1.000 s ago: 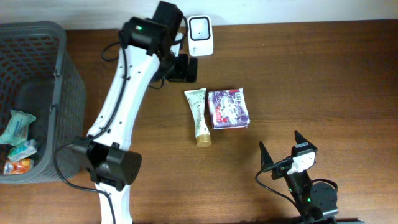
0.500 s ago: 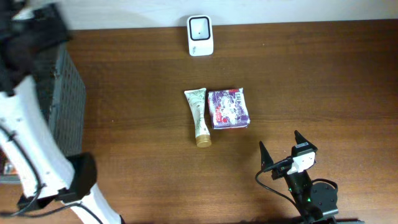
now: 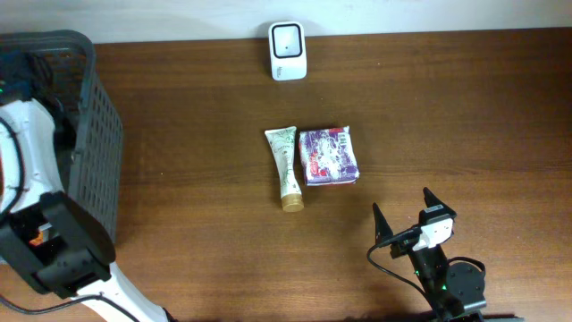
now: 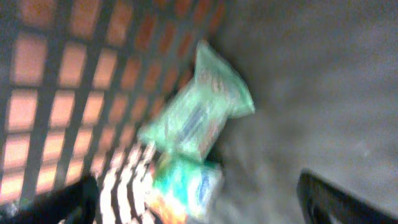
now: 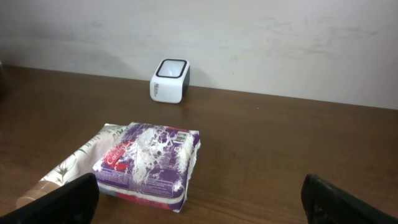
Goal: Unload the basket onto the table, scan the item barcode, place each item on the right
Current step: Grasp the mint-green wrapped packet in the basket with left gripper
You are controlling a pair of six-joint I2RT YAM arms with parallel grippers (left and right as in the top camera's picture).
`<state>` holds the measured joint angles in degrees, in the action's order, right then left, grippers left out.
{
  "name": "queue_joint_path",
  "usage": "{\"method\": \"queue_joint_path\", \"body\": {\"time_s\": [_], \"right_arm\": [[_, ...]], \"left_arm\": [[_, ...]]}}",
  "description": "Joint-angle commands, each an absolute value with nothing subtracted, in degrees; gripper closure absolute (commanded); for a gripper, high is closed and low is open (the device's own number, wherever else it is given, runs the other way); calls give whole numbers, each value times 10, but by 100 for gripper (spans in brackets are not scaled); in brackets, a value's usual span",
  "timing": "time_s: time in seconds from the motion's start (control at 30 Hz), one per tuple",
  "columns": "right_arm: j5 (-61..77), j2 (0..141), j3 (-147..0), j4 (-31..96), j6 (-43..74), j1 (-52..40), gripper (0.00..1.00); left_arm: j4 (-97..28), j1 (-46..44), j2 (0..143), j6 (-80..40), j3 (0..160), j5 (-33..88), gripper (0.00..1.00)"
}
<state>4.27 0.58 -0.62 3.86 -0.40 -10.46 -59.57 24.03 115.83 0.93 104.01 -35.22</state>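
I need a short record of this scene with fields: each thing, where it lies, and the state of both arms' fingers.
scanner: white box-shaped barcode scanner, at the far edge of the brown wooden table
tube: cream plastic tube, lying mid-table, gold cap toward the near edge
packet: purple printed packet, flat, close beside the tube
basket: dark grey mesh basket, at the left end
basket contents: green wrapped packets
left fingers: open, empty, inside the basket over the green packets
right fingers: open, empty, facing the purple packet

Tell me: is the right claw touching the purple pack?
Apart. Overhead shows a stretch of table between the open right claw and the pack.
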Motion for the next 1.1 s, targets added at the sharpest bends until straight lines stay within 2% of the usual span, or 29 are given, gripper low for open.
{"method": "queue_joint_path", "body": {"time_s": [0.0,0.07,0.17,0.2,0.37,0.43,0.53,0.63,0.83,0.87,0.9,1.0,1.07], "right_arm": [[49,2,-3,41,-4,-100,1],[50,2,-3,41,-4,-100,1],[49,2,-3,41,-4,-100,1],[49,2,-3,41,-4,-100,1],[49,2,-3,41,-4,-100,1],[49,2,-3,41,-4,-100,1],[49,2,-3,41,-4,-100,1],[49,2,-3,41,-4,-100,1],[50,2,-3,41,-4,-100,1],[49,2,-3,41,-4,-100,1],[49,2,-3,41,-4,-100,1],[50,2,-3,41,-4,-100,1],[49,2,-3,41,-4,-100,1]], "left_arm": [[-496,242,1154,147,937,-418,2],[-409,242,1154,220,881,-418,5],[-291,247,1154,313,827,-415,16],[-270,253,1155,335,818,-406,16],[-244,297,1157,384,813,-373,16],[-247,317,1157,394,813,-364,24],[-281,334,1157,417,812,-260,27],[-281,336,1158,417,811,-211,28],[-281,340,1173,417,799,-208,64],[-281,340,1173,417,799,-209,66],[-282,340,1173,417,799,-211,72],[-281,338,1169,416,800,-223,100],[-269,332,1143,394,800,-223,100]]}}
